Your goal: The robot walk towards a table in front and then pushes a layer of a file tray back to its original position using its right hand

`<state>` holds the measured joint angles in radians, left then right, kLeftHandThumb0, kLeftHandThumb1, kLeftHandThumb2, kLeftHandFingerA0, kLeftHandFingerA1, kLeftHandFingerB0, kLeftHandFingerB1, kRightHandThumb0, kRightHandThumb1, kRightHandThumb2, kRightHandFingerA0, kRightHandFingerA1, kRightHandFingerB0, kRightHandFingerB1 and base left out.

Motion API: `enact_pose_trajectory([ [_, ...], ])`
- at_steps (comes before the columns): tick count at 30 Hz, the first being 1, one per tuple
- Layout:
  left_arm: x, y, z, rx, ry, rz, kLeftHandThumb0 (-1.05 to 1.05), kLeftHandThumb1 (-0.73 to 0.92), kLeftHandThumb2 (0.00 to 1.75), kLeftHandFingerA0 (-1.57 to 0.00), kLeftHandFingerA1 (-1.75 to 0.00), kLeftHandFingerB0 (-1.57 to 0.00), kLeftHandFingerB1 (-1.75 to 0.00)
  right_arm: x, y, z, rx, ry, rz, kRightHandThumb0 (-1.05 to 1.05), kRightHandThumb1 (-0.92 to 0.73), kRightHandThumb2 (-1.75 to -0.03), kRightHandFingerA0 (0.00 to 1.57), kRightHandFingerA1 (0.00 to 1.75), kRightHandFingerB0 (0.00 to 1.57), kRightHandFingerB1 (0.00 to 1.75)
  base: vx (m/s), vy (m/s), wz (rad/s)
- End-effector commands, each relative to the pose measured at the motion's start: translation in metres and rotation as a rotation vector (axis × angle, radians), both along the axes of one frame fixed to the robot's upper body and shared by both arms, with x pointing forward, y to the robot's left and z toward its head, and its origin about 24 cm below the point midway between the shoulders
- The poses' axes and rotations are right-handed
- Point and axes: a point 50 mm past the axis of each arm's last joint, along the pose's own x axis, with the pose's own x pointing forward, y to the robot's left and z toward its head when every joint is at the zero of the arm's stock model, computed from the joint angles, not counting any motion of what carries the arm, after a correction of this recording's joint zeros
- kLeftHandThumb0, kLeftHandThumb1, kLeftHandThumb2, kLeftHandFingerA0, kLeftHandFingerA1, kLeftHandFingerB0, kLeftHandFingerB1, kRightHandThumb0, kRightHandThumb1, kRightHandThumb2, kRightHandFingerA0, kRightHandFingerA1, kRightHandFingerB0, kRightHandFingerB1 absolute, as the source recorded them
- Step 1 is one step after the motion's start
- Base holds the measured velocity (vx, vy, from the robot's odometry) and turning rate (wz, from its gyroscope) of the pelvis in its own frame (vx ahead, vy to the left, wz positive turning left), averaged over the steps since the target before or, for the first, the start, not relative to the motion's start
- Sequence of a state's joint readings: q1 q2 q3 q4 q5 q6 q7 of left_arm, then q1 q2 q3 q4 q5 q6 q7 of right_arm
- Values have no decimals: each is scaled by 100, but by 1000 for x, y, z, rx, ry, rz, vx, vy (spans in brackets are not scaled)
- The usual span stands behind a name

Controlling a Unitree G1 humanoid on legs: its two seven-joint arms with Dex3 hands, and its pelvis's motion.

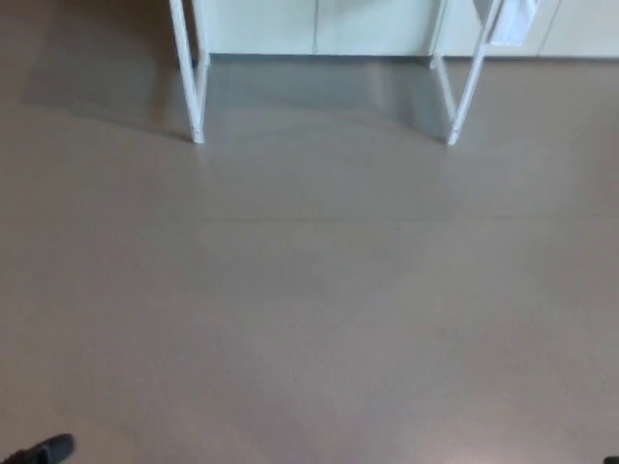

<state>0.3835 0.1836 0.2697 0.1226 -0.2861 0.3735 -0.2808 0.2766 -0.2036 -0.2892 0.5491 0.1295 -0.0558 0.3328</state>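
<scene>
Fingertips of your left hand [44, 451] barely enter at the bottom-left corner; you cannot tell their spread. White table legs [191, 87] stand far ahead across bare floor [309, 290]; the file tray stays unseen.

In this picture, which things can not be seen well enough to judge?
- File tray and tabletop: above the head view's top edge; only the white table legs show.
- Left hand: cut off by the bottom-left corner and blurred, so open or shut is unclear.
- Right hand: only a dark sliver shows at the bottom-right corner.
- White item by the right leg: cropped and blurred, not identifiable.
</scene>
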Motion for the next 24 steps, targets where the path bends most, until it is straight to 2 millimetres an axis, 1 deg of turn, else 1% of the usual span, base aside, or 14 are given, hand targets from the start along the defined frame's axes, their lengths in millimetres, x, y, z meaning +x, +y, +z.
enact_pose_trajectory([
  [1, -6, 0, -2, -26, 26, -8, -8, 52, 92, -26, -54, -13, -48, -5, -6, 3, 9, -25, -1, -23, -22, -47, 94, 52, 83, 50, 238, 168, 3],
  [4, -6, -1, 0, -26, 29, -15, -5, 53, 93, -24, -54, -11, -47, -3, -5, 2, 10, -24, 3, -22, -22, -47, 95, 52, 81, 51, 232, 73, 4],
  [5, -7, -1, -1, -29, 30, -19, -3, 53, 93, -23, -53, -11, -47, -4, -5, 1, 10, -21, 2, -28, -21, -51, 97, 54, 80, 52, 181, -15, 14],
  [7, -9, 0, -2, -26, 33, -26, -2, 53, 93, -23, -53, -12, -47, -7, -5, 0, 0, -13, 5, -29, -22, -51, 97, 55, 79, 52, 250, -58, 11],
  [8, -11, -1, -2, -28, 32, -44, -2, 54, 94, -20, -52, -11, -47, -9, -5, 0, 2, -10, 2, -23, -22, -47, 94, 52, 81, 50, 253, -95, 15],
  [11, -13, -1, -3, -28, 33, -44, 0, 54, 94, -19, -52, -12, -48, -12, -4, 0, -2, -9, 8, -22, -22, -47, 93, 51, 81, 50, 213, -149, 15],
  [13, -16, 0, -4, -20, 45, -47, 2, 55, 95, -19, -52, -13, -48, -16, -5, -2, 11, -4, 6, -25, -20, -49, 98, 53, 81, 51, 340, -221, 10],
  [15, -18, 0, -6, -10, 58, -50, 2, 56, 95, -19, -52, -13, -48, -19, -5, -3, 4, 2, 17, -27, -20, -49, 97, 54, 80, 51, 334, -105, 47],
  [16, -18, 0, -6, -5, 61, -51, 2, 55, 95, -20, -52, -13, -48, -20, -5, -3, 5, 3, 17, -24, -21, -47, 95, 51, 81, 50, 353, -142, 36],
  [19, -19, 1, -8, 6, 69, -46, 3, 55, 94, -22, -53, -15, -48, -22, -6, -5, 7, 10, 14, -25, -20, -47, 94, 51, 81, 50, 278, -95, 4],
  [20, -20, 1, -9, 12, 66, -53, 5, 55, 94, -23, -53, -15, -49, -23, -5, -6, 10, 8, 13, -24, -19, -47, 92, 51, 81, 50, 325, -25, 2],
  [22, -23, 1, -10, 14, 75, -73, 2, 53, 93, -17, -51, -14, -48, -27, -5, -6, 11, 15, 5, -22, -21, -47, 94, 52, 81, 50, 319, 21, -9],
  [24, -25, 1, -10, 20, 85, -72, 0, 51, 91, -17, -51, -15, -48, -29, -4, -7, 0, 20, 8, -23, -21, -47, 95, 52, 81, 50, 327, 110, -23],
])
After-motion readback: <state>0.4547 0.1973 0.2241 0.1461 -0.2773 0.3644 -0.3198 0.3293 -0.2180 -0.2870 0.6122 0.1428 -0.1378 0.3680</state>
